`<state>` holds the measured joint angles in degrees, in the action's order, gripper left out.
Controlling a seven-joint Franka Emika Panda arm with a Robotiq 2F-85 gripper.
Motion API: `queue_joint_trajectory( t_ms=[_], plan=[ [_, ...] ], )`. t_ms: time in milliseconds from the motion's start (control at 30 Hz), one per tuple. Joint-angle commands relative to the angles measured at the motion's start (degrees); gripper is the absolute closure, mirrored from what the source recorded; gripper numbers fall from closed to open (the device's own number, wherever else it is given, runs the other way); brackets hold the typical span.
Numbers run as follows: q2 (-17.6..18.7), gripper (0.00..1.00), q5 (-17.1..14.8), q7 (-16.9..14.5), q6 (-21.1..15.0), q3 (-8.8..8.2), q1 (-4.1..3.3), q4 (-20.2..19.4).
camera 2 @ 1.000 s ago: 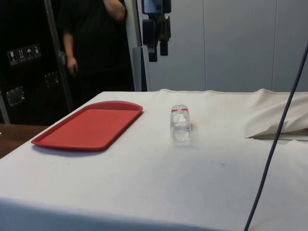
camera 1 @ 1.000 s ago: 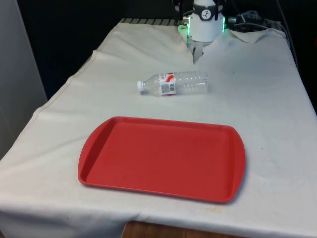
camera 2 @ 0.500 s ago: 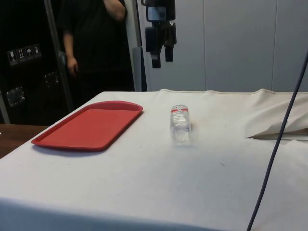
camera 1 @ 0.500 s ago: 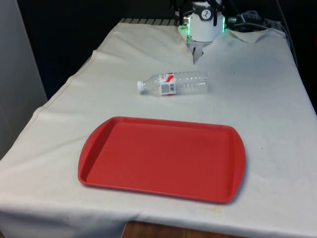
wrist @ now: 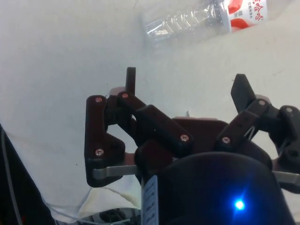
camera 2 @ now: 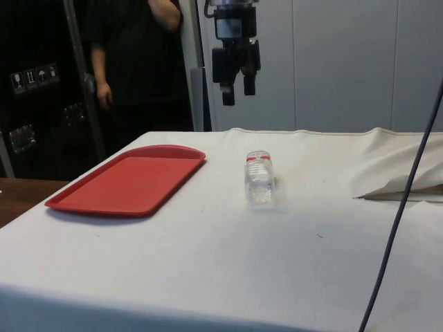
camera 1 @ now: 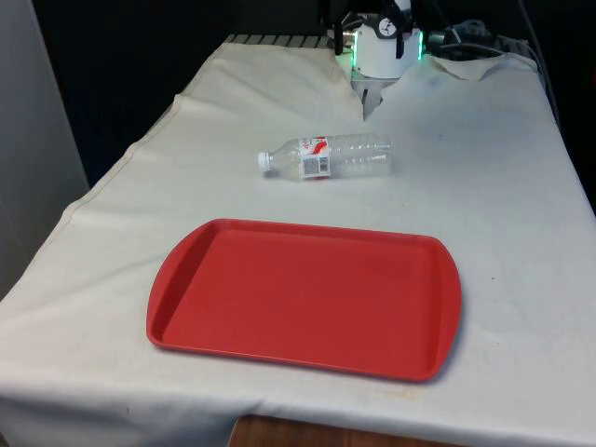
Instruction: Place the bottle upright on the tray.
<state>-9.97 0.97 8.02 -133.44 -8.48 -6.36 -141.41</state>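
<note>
A clear plastic bottle [camera 1: 326, 155] with a red and white label lies on its side on the white cloth, its white cap pointing to the front view's left. In the side view the bottle [camera 2: 259, 179] shows end-on. An empty red tray [camera 1: 307, 298] sits nearer the table's front edge, apart from the bottle; the side view has the tray [camera 2: 131, 181] on the bottle's left. My gripper [camera 2: 237, 92] hangs open high above the table, behind and above the bottle, holding nothing. The wrist view looks past the gripper [wrist: 186, 82] to the bottle [wrist: 187, 21] beyond its fingertips.
A person in dark clothes [camera 2: 131, 62] stands behind the tray's end of the table. A dark cable [camera 2: 401, 207] hangs across the side view's right. The cloth is bunched in a fold [camera 2: 405, 183] at that side.
My gripper has come down and shifted towards the side view's right, closer over the bottle. The bottle and tray have not moved.
</note>
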Motion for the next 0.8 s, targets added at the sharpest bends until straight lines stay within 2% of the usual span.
queue_joint_trajectory(
  t_ms=[0, 100, 367, 433, 467, 667, 700, 767],
  plan=[
    [0.3, 0.00, 0.2, 0.7, -0.9, -0.06, 0.17, -0.3],
    [0.5, 0.00, 0.0, 0.7, -0.3, -0.11, 0.11, 0.0],
    [1.4, 0.00, 0.2, 3.0, -1.4, -0.57, 0.52, -0.5],
    [1.4, 0.00, 0.0, 2.8, -0.6, -0.63, 0.34, -0.2],
    [1.7, 0.00, 0.2, 3.4, -1.4, -0.69, 0.57, -0.5],
    [2.4, 0.00, 0.2, 4.7, -1.7, -1.20, 0.57, -0.5],
    [2.3, 0.00, 0.0, 4.3, -0.8, -1.20, 0.40, -0.3],
    [2.6, 0.00, 0.2, 5.1, -1.7, -1.32, 0.57, -0.5]
  ],
)
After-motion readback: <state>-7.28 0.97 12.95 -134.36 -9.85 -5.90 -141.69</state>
